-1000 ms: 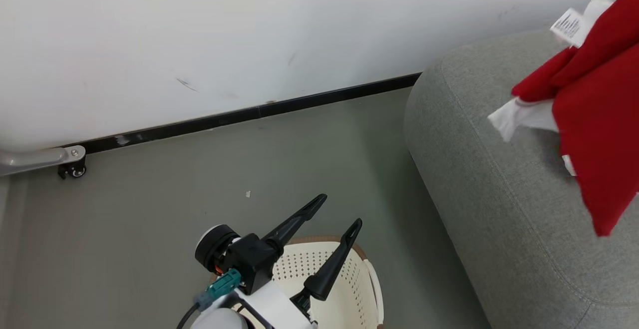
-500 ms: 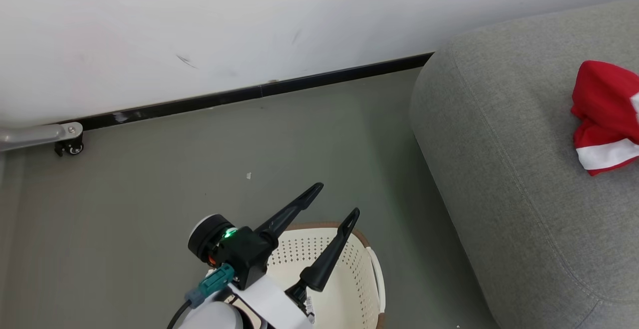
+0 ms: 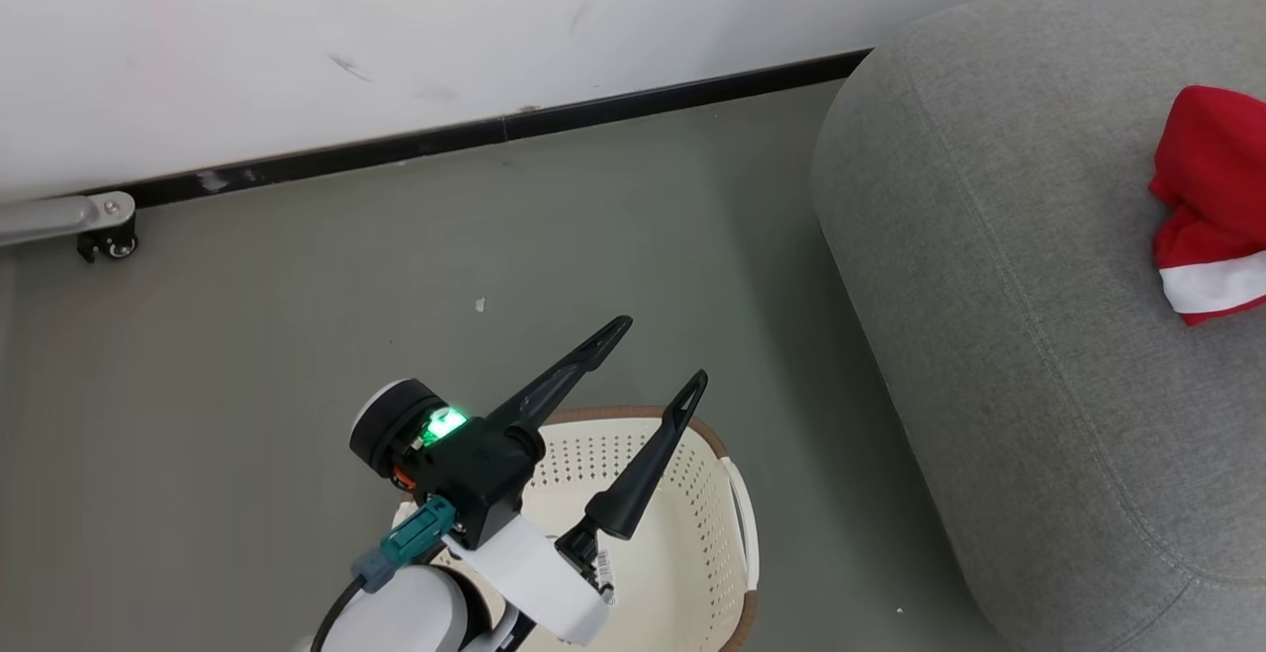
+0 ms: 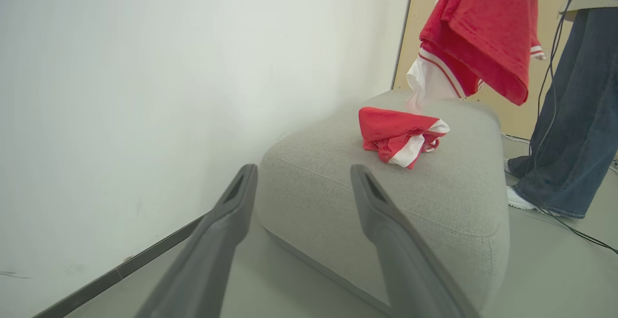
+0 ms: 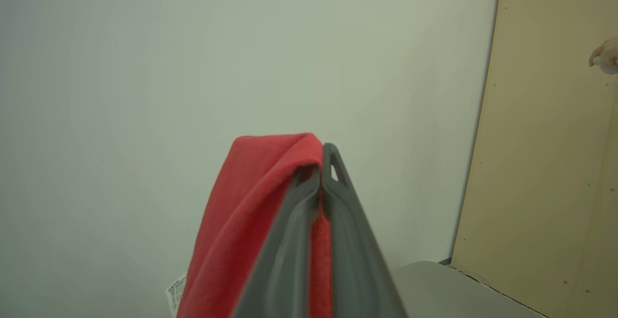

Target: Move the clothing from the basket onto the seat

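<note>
The left gripper (image 3: 662,347) is hovering over the basket (image 3: 593,459), its fingers spread wide apart and gripping nothing. The right gripper (image 5: 321,159) is pinching its fingers together on a red garment (image 5: 231,221), which is dangling high above the grey seat (image 3: 989,286). Another crumpled red-and-white garment (image 3: 1212,197) is lying on the seat's top.

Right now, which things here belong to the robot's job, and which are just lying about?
Job: basket, seat, crumpled red garment on seat, hanging red garment in shut right gripper, open left gripper.
Just about: person's legs, wooden board, small caster.
</note>
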Motion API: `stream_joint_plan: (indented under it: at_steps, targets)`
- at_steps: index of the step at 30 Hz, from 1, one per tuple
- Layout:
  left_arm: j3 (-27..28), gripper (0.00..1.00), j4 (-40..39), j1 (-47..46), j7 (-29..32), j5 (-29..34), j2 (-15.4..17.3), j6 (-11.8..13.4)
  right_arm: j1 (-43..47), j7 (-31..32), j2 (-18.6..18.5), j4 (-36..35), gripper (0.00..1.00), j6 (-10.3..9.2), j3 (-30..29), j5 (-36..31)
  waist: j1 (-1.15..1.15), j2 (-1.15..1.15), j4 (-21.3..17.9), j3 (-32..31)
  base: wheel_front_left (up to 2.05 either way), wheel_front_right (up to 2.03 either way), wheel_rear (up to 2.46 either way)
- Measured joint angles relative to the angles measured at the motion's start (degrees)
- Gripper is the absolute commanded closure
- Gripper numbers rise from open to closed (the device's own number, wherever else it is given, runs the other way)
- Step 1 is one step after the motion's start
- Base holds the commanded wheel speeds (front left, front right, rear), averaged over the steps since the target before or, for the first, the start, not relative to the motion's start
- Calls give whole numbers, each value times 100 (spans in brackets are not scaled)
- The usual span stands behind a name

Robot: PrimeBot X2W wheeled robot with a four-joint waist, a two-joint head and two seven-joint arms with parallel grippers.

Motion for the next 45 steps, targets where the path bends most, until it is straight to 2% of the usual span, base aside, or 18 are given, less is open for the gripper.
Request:
stream_joint_plan:
  at_steps: [7,16,28,39,40,43,44,45]
  targets:
    - [-19,0,-167,-51,133,69,27,49,231,-196,40,715,100,-1,-445,-215,0,0,81,204,0,0,0]
    - [-115,0,-348,-142,359,152,80,51,717,-359,791,1505,100,-1,-591,-483,0,0,221,451,0,0,0]
    - [-194,0,-488,-281,497,166,77,49,826,-471,973,2338,100,-1,-664,-1132,0,0,388,752,0,0,0]
    - [-176,0,-489,-299,503,168,83,49,827,-537,1136,2705,100,0,-750,-1619,0,0,499,890,0,0,0]
    - [-168,0,-487,-299,503,168,85,49,827,-537,1136,2751,97,0,-767,-1661,0,0,502,902,0,0,0]
    - [-136,0,-463,-300,501,167,104,49,828,-544,1181,2877,51,0,-794,-1725,0,0,492,919,0,0,0]
    - [-124,0,-457,-300,500,167,108,49,828,-544,1200,2903,18,0,-794,-1725,0,0,484,922,0,0,0]
    - [-116,0,-447,-300,497,167,109,49,828,-545,1217,2909,0,0,-797,-1730,0,0,475,924,0,0,0]
